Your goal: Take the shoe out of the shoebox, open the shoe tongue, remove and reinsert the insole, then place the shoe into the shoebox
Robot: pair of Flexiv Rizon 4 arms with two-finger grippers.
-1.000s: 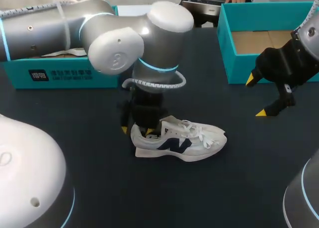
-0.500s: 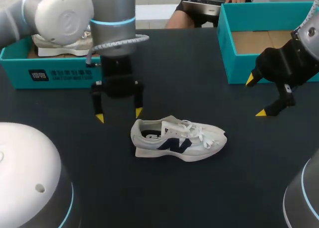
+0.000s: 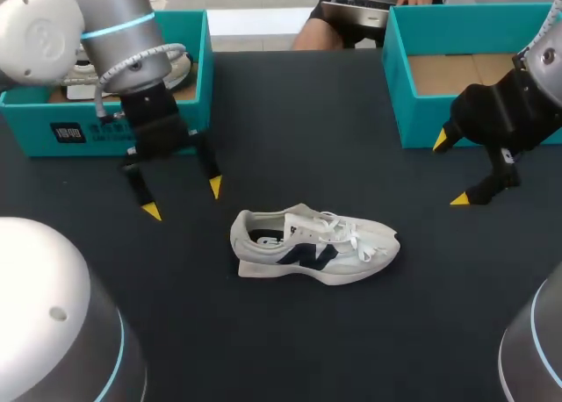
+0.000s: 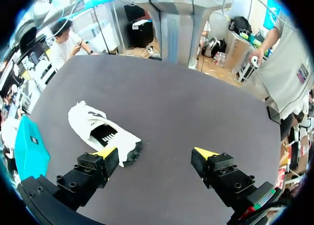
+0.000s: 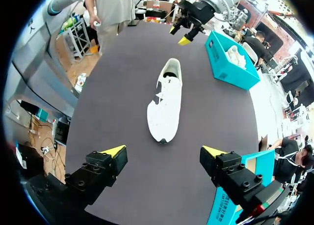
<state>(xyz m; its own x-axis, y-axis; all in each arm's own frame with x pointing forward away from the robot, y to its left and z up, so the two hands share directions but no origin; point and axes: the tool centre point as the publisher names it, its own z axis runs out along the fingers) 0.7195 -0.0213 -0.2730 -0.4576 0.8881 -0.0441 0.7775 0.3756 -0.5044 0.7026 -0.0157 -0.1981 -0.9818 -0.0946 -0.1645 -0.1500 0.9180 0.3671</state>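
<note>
Shoe: we see the white shoe (image 3: 312,247) with a dark side mark standing on its sole on the dark table (image 3: 307,139), outside both boxes. Its opening faces up, a dark print shows on the insole inside, and the laces lie over the tongue.
Left gripper: our left gripper (image 3: 183,200) hangs over the table near the shoe's heel, off to the heel side and apart from the shoe. Its fingers are spread wide and nothing sits between them. In the left wrist view the shoe lies ahead of one finger, heel end nearest to it.
Right gripper: our right gripper (image 3: 450,169) hangs well apart from the shoe, past its toe end. Its jaws stand wide apart and hold nothing. In the right wrist view the shoe lies ahead of the fingers, toe pointing toward them and heel away.
Left box: a teal left box (image 3: 105,130) stands beyond the shoe's heel end, well apart from the shoe. A second shoe (image 3: 180,68), pale, lies inside it, partly hidden by our left arm.
Right box: a teal right box (image 3: 392,68) stands beyond the shoe's toe end, well apart from the shoe, and the brown cardboard floor shows inside it.
Contact: we see neither gripper touching the shoe.
</note>
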